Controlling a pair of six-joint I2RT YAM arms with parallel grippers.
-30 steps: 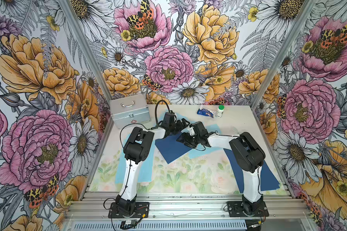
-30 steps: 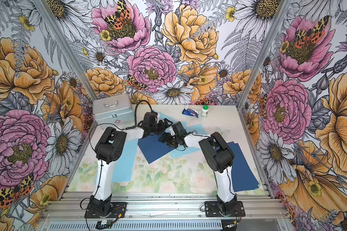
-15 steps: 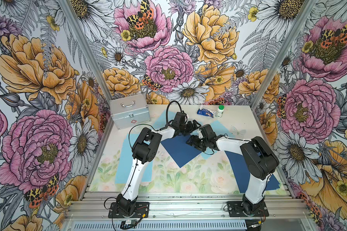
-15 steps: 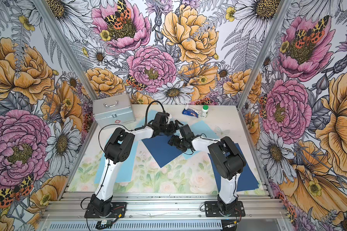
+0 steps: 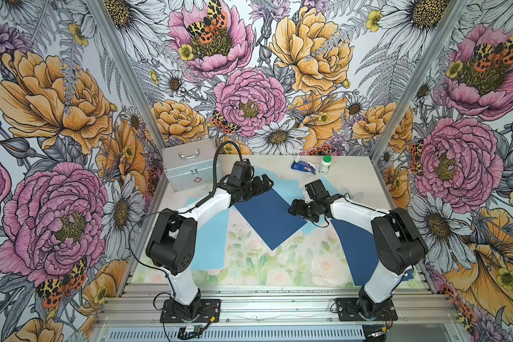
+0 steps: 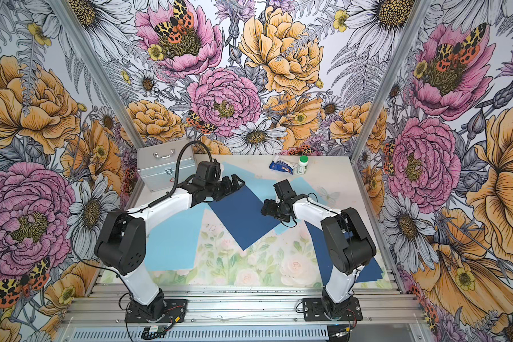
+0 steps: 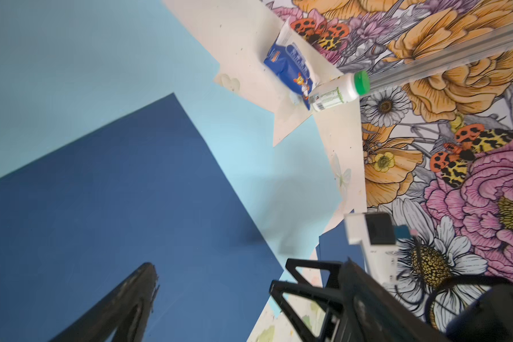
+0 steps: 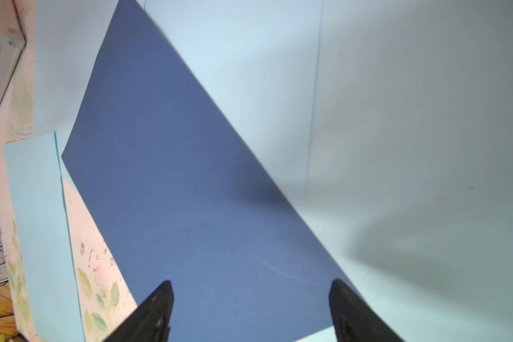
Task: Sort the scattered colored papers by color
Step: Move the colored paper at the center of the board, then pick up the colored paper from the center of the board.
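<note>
Navy sheet [image 5: 268, 217] overlaps light-blue sheets [image 5: 282, 185]; both pincers [image 5: 263, 183] [image 5: 293, 207] gape wide, empty. Risk: pinching two layers together.

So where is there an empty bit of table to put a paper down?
The front middle of the table is bare, between the light blue sheet and the navy sheet by the right arm. The far right corner past the bottle is bare too. The middle is crowded: the tilted navy sheet overlaps light blue ones.
</note>
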